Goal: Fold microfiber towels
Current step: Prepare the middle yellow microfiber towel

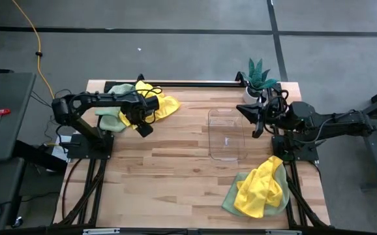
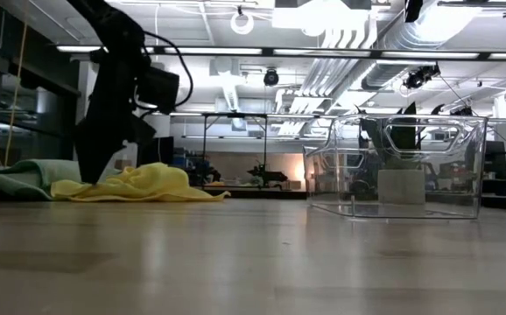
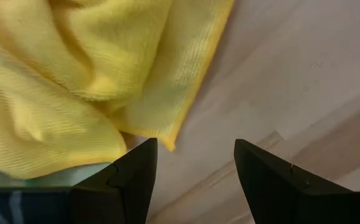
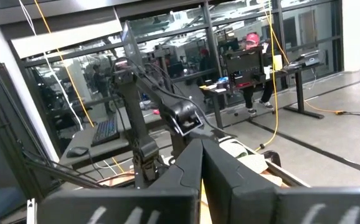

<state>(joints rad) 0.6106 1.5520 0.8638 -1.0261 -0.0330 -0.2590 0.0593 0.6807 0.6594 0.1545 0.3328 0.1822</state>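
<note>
A pile of microfiber towels lies at the table's far left: a crumpled yellow one [image 1: 157,104] on top of a sage green one [image 1: 112,116]. My left gripper [image 1: 144,125] points down at the pile's near edge. Its fingers are open over bare wood just beside the yellow towel's corner [image 3: 166,144], and nothing is between them [image 3: 195,158]. In the low view it [image 2: 91,175] reaches down to the yellow towel [image 2: 135,184]. My right gripper [image 1: 248,116] is raised at the far right, level and shut [image 4: 202,163]. Another yellow towel [image 1: 260,188] lies on a green one at the near right.
A clear plastic bin [image 1: 226,134] stands right of the table's middle. A small potted plant [image 1: 260,77] is at the far right corner. Bare wood [image 1: 169,176] stretches across the middle and near left of the table.
</note>
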